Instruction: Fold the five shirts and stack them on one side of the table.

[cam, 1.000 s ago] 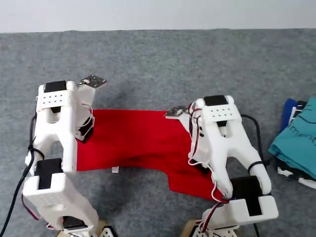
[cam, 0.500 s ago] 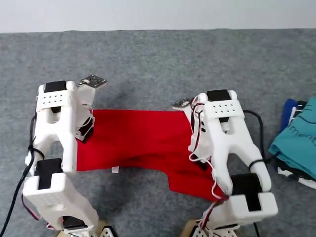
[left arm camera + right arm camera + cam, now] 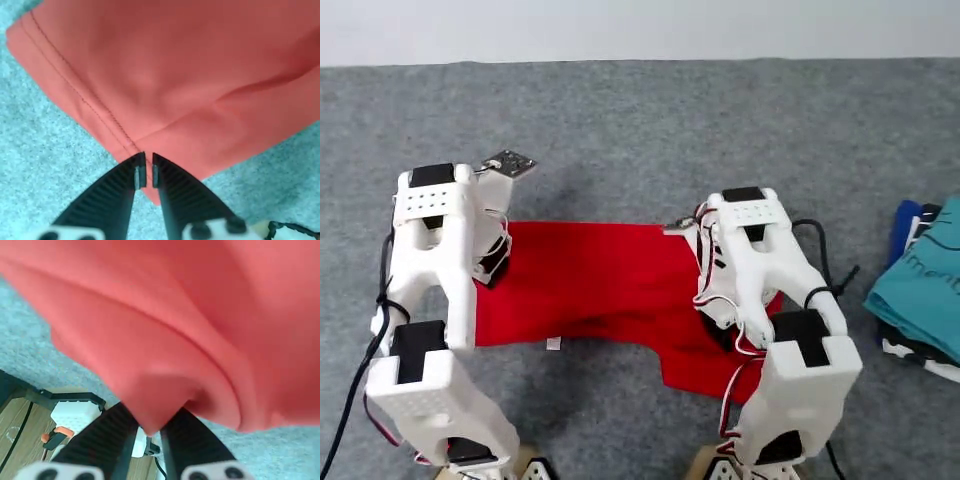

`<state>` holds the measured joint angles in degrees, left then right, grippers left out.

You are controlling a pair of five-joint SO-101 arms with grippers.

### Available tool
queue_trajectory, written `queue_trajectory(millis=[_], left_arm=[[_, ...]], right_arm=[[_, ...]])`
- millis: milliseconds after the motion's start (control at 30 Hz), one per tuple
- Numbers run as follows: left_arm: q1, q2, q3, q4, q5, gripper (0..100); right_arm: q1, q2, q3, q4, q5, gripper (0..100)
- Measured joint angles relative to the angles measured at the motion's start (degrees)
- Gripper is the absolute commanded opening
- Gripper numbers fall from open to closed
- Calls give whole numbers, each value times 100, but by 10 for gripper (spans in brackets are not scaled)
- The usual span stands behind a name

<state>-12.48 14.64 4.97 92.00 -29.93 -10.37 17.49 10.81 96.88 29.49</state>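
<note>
material: the red shirt [image 3: 590, 285] is a light, limp knit. it has no stiffness, so it sags and drags wherever it is not supported, and it should slide with some friction over the grey carpeted table [image 3: 650, 130]. it is not fragile. the stitched hem and the doubled fold edges are the firmest places to take hold. a grip on a single mid-panel layer is likely to bunch or slip.

location: the shirt lies spread across the middle of the surface, nearer the near edge than the far edge, and between the two arms. a stack of folded shirts [image 3: 925, 285], teal on top, sits well apart at the right edge.

left gripper [image 3: 144, 172]: the jaws are closed to a thin slit. the tips sit on the stitched hem, just beside a corner of the cloth at the shirt's left end. creases run out from the tips, so a thin nip of hem is judged to be held. the cloth around it lies flat on the surface.

right gripper [image 3: 152, 422]: the jaws are closed on a bunched fold of red cloth. the fold hangs raised off the surface, draping above and around the jaws, at the shirt's right end.

handling note: with both ends held, uneven lift is judged likely to skew the fold line.
</note>
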Motion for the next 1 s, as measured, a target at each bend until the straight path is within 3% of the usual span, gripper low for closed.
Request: queue_trajectory(millis=[267, 733, 1000], left_arm=[[0, 0, 0, -62, 0, 29], [0, 0, 0, -114, -149, 29], [0, 0, 0, -114, -158, 29]], right_arm=[[18, -484, -457, 360, 448, 11], [-44, -2980, 2013, 360, 1398, 11], [-53, -3437, 2268, 343, 1837, 11]])
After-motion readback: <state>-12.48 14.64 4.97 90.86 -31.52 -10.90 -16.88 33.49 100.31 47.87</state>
